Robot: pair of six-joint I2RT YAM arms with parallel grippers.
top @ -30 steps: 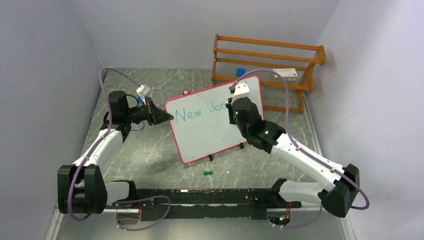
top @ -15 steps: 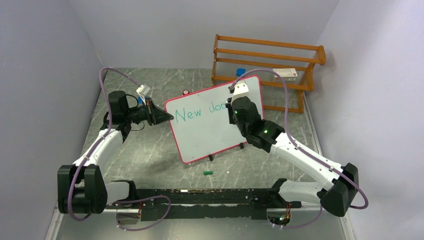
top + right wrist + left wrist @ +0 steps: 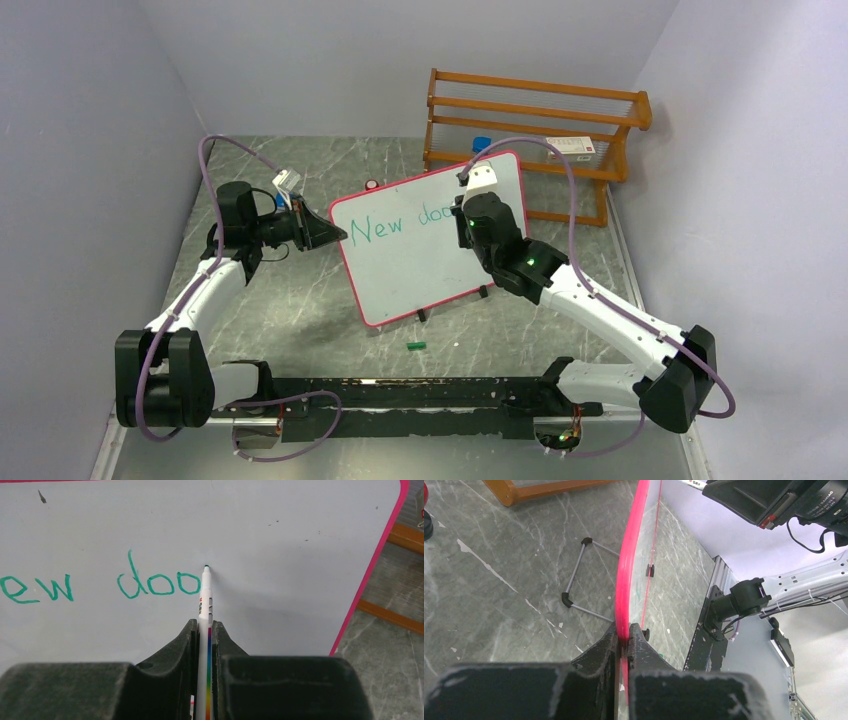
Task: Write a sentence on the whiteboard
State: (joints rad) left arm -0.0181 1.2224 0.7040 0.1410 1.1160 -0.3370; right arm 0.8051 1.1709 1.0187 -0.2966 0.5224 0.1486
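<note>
While the right pincer (image 3: 204, 626) clamps tight on a marker (image 3: 204, 597), its tip just past "doo" of the sentence (image 3: 150, 584), the left pincer (image 3: 624, 633) pinches shut on the whiteboard (image 3: 420, 270) rim, apparently steadying it, propped tilted on the surface (image 3: 300, 312).

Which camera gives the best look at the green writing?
The right wrist view: the writing is large, reading "ew doo", with the marker tip just after the last letter. The top view shows it whole so far, but small. The left wrist view sees the board edge-on, with no letters readable.
</note>
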